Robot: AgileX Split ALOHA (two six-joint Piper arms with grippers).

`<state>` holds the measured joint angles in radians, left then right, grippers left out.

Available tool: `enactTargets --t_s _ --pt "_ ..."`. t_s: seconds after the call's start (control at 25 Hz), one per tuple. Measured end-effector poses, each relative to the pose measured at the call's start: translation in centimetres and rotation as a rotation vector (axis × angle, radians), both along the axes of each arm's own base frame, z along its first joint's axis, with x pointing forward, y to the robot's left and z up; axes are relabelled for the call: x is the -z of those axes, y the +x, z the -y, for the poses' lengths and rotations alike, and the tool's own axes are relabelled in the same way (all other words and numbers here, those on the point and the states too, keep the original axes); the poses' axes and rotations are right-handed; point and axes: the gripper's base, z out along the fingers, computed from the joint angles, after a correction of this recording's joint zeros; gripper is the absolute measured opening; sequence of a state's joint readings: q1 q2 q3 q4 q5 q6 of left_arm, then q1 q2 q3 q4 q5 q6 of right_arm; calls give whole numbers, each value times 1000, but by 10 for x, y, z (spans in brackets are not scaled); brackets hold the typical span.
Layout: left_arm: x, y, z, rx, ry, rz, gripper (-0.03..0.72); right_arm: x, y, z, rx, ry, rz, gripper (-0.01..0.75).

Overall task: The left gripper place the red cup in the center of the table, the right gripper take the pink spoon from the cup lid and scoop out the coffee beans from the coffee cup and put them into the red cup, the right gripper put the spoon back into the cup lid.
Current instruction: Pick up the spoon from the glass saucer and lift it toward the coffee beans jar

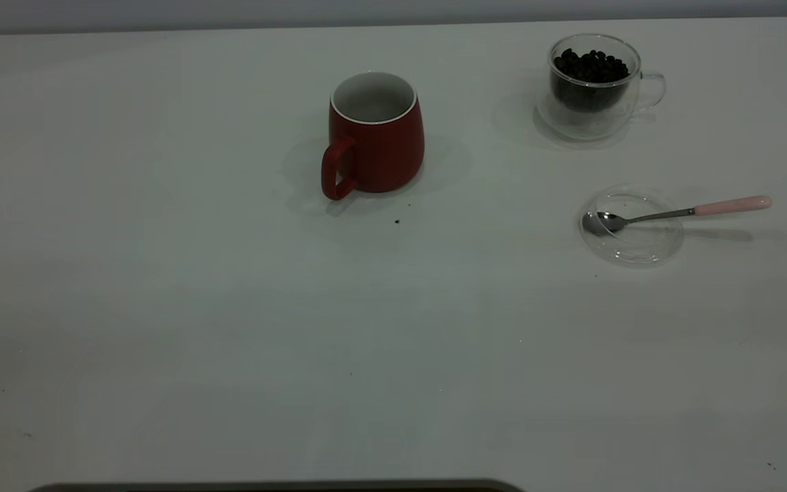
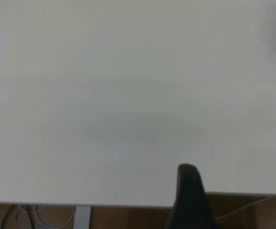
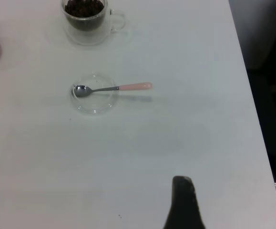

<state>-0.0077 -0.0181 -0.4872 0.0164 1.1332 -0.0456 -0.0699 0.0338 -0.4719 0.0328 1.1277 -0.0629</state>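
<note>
White table (image 1: 161, 307) bare across near half. Red cup (image 1: 376, 133) upright near centre, handle toward camera-left. Glass coffee cup (image 1: 595, 85) at far right, coffee beans (image 1: 590, 67) heaped inside. Clear lid (image 1: 631, 225) nearer, well right of red cup; pink spoon (image 1: 680, 212) bowl in lid, handle over rim pointing right. Left claw (image 2: 190, 191), right claw (image 3: 183, 202) above table: one dark finger each visible, opening cannot be told.

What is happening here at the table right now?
Nothing is being handled at this moment. The red cup stands near the middle of the table, and it looks empty. The pink spoon rests with its bowl in the cup lid. The coffee cup holds coffee beans. No pincer is near them.
</note>
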Motion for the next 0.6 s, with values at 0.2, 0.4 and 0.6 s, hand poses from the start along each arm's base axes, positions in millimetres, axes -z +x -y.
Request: enactTargets --t_s 0.2,0.4,0.6 --pt "0 0 0 0 0 0 588 0 0 0 0 0 2 591" --pt "0 0 0 0 0 0 588 -22 1 0 1 -5 79 591" --pt "0 0 0 0 0 0 588 -66 27 -2 -24 48 41 591"
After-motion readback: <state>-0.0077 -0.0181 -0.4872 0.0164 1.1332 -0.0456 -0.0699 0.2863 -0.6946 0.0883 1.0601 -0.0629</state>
